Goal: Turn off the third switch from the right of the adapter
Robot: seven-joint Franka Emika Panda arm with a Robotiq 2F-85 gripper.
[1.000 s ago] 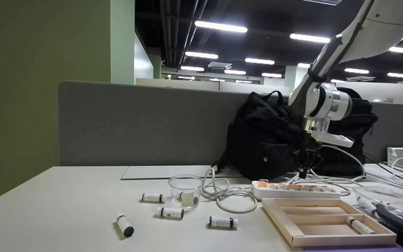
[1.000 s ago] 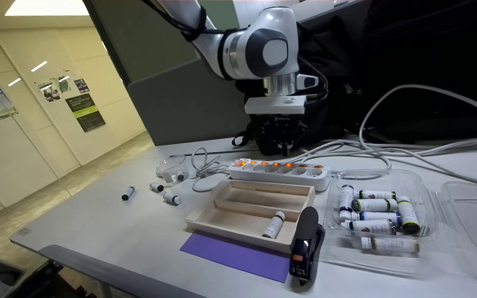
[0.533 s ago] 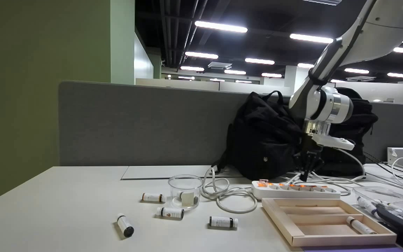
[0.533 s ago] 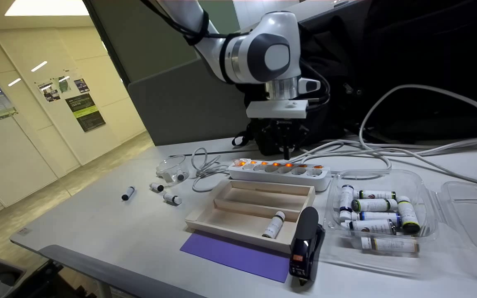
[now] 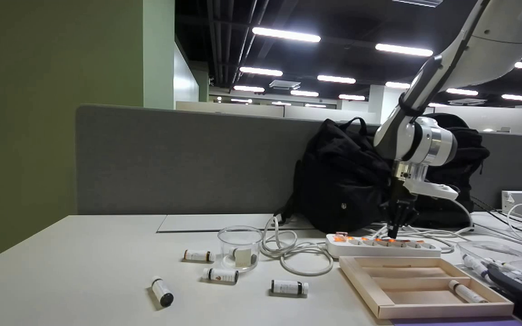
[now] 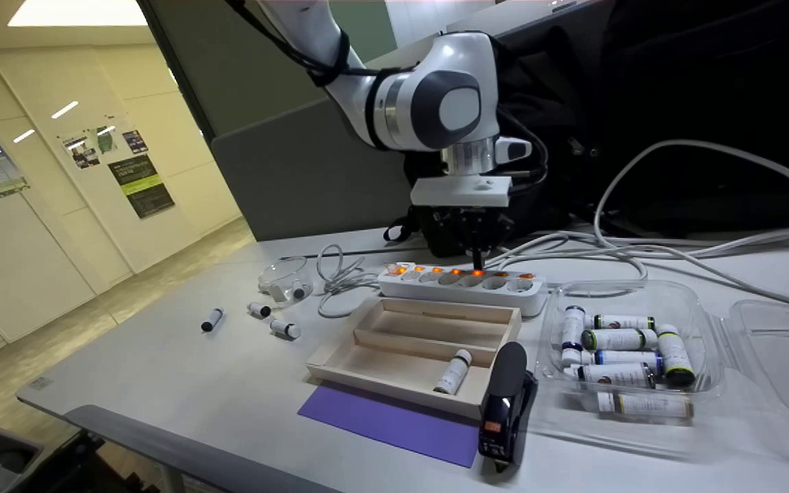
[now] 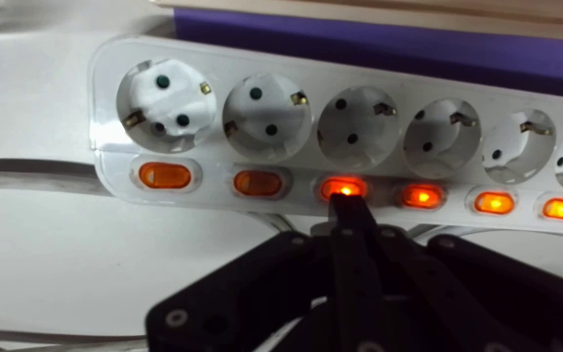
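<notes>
The adapter (image 6: 463, 292) is a long white power strip lying on the table, with a row of reddish switches; it also shows in the wrist view (image 7: 213, 183). My gripper (image 7: 350, 199) is shut and empty, pointing down. Its fingertips are at the edge of a lit switch (image 7: 345, 186), third from the left in the wrist view and third from the right in an exterior view (image 6: 478, 272). They cover part of it; I cannot tell if they touch. Two switches on one side, one here (image 7: 257, 183), are dark. Those on the other side (image 7: 422, 196) glow.
A pale wooden frame (image 6: 394, 392) with a small bottle inside lies beside the adapter. A clear plastic box (image 6: 624, 291) of bottles stands near the adapter's end. White cables (image 6: 559, 250) run behind it. A black backpack (image 5: 342, 181) stands behind the arm.
My gripper has moved down, from above the adapter to the lit switch. It stays shut. The switch lights look the same.
</notes>
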